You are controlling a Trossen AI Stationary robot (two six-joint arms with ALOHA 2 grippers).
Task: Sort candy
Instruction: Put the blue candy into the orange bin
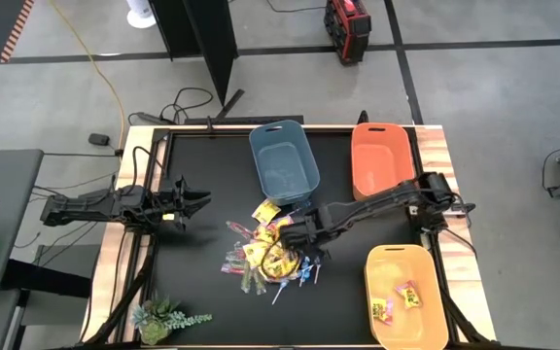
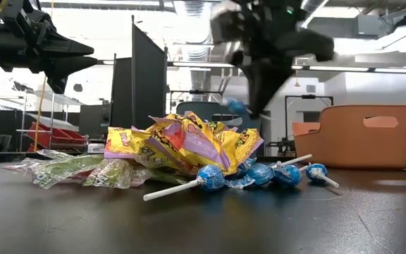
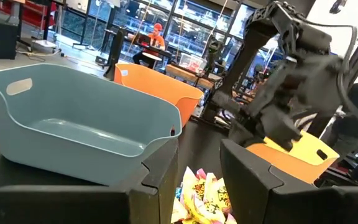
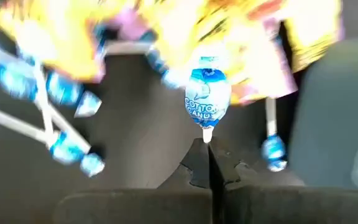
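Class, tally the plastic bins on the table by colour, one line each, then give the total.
Blue-grey bin: 1
Orange bin: 1
Yellow bin: 1
Total: 3

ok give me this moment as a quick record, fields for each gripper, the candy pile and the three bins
right gripper: shut on the stick of a blue lollipop, above the candy pile
left gripper: waiting at the table's left side, away from the pile, holding nothing
candy pile: yellow packets, blue lollipops and clear-wrapped sticks heaped mid-table
blue-grey bin: far side, no candy visible inside
orange bin: beside the blue-grey bin, no candy visible inside
yellow bin: near right corner, a few yellow packets inside
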